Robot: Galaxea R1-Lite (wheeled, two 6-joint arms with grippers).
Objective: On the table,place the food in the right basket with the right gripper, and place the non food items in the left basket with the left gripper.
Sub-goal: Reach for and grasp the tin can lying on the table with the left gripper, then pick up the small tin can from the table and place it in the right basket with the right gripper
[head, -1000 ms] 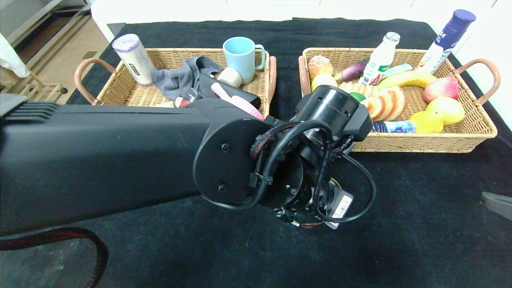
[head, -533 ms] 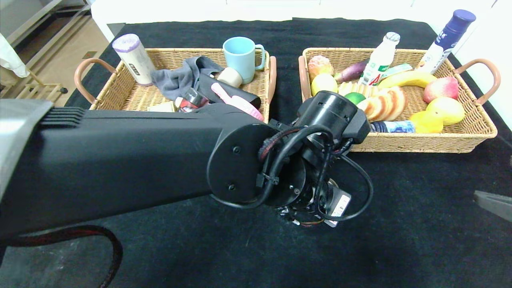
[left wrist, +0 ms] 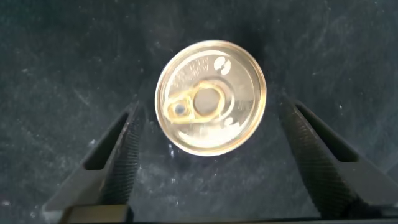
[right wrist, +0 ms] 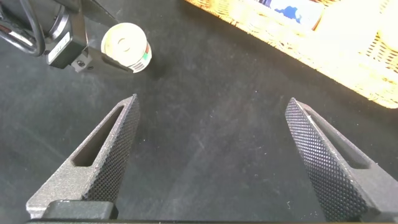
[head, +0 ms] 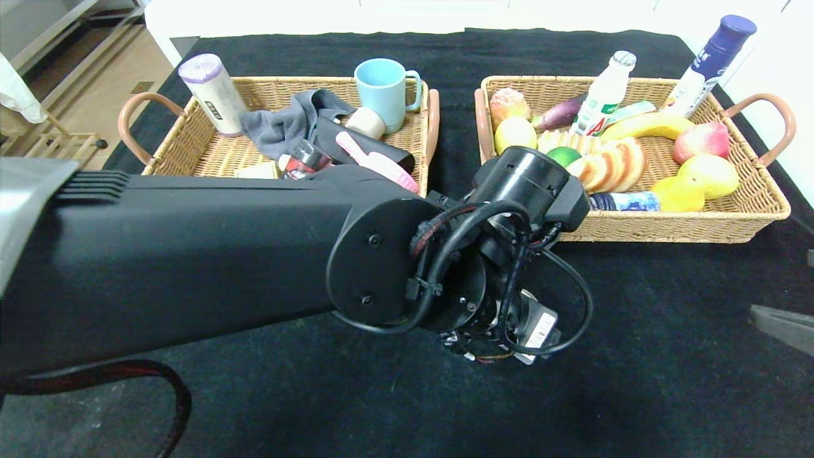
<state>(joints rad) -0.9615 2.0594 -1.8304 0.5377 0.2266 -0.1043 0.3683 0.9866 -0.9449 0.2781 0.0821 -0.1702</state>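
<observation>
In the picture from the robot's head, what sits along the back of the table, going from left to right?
White cylinder with purple top → grey cloth → blue mug → white milk bottle → tall bottle with dark blue cap. The first three are in the left basket, the last two at the right basket.

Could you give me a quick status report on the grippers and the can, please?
Left gripper open, fingers either side of the upright can, not touching. Right gripper open, empty, over bare table. Nothing in the way.
</observation>
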